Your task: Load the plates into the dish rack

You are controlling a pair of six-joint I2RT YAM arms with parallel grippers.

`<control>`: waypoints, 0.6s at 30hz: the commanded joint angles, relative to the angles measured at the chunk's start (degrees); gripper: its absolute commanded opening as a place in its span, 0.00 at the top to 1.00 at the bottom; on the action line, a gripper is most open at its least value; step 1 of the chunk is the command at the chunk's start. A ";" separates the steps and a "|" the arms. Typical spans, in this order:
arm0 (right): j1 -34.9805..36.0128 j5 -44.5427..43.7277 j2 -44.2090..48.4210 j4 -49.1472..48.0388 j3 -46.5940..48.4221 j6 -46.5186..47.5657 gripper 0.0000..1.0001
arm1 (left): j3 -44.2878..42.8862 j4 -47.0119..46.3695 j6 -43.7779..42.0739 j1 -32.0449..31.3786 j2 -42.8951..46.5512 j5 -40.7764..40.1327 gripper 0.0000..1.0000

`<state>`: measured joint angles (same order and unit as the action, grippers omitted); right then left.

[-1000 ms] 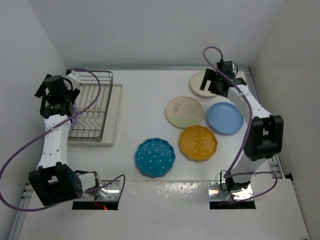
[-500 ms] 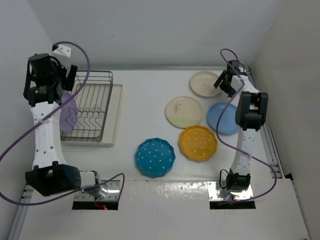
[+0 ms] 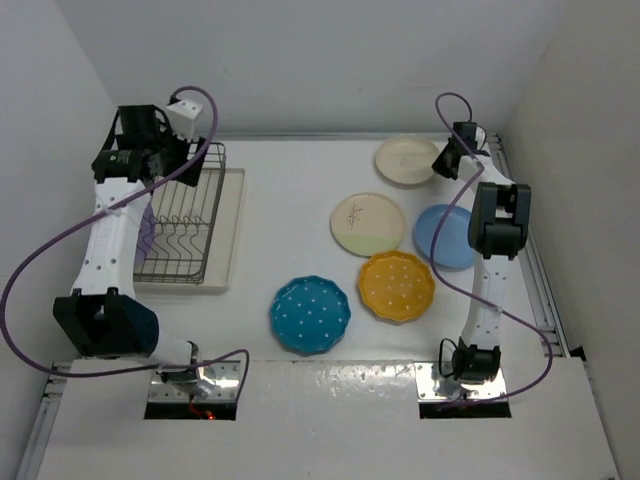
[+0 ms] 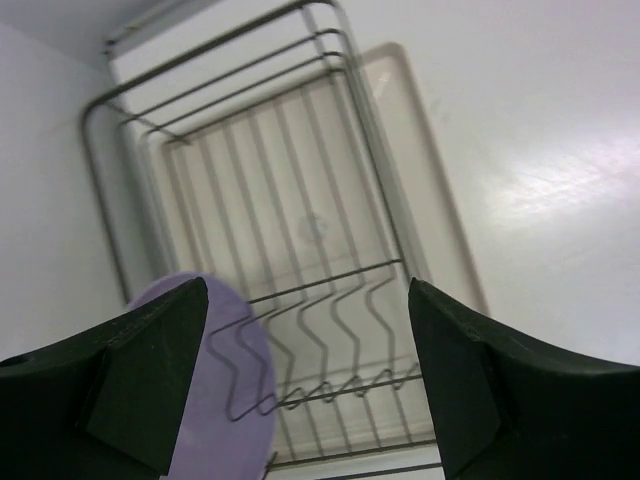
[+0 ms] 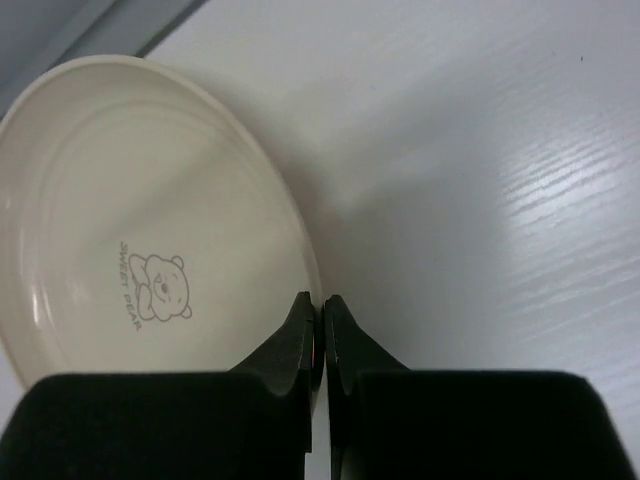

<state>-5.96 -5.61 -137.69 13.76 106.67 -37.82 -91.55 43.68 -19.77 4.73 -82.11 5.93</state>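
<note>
The dish rack (image 3: 185, 215) stands at the left on its cream drip tray (image 3: 232, 230). A purple plate (image 3: 145, 228) stands on edge at the rack's left side and also shows in the left wrist view (image 4: 215, 400). My left gripper (image 3: 150, 150) hovers open above the rack's far end, nothing between its fingers (image 4: 305, 290). At the far right, my right gripper (image 3: 447, 158) is shut on the right rim of the cream plate (image 3: 406, 160), which carries a small bear drawing (image 5: 150, 240). Its fingertips (image 5: 320, 320) pinch the rim.
Lying flat on the table are a cream-green plate with a sprig (image 3: 367, 223), a light blue plate (image 3: 445, 236), an orange-yellow dotted plate (image 3: 396, 285) and a teal dotted plate (image 3: 310, 314). White walls close in on the left, back and right.
My left gripper rose from the rack's left side and swung right over its far end, leaving the purple plate standing in the rack. My right gripper moved to the cream plate's rim and shut on it.
</note>
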 commanded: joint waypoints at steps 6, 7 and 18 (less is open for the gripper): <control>4.63 2.52 17.70 -13.40 -8.22 12.94 1.00 | -1.79 2.20 6.92 -7.71 -4.99 12.42 0.14; 5.33 4.18 23.11 -15.15 -11.28 13.39 1.00 | -2.40 2.20 7.72 -7.72 -6.82 15.39 0.14; 29.23 13.87 42.15 -25.36 -37.50 13.48 1.00 | -9.43 2.20 11.77 -11.32 -15.63 30.54 0.13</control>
<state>20.80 6.24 -95.24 -9.28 72.90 -24.47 -96.95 46.70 -9.52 -6.35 -99.24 29.17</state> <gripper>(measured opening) 0.018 0.870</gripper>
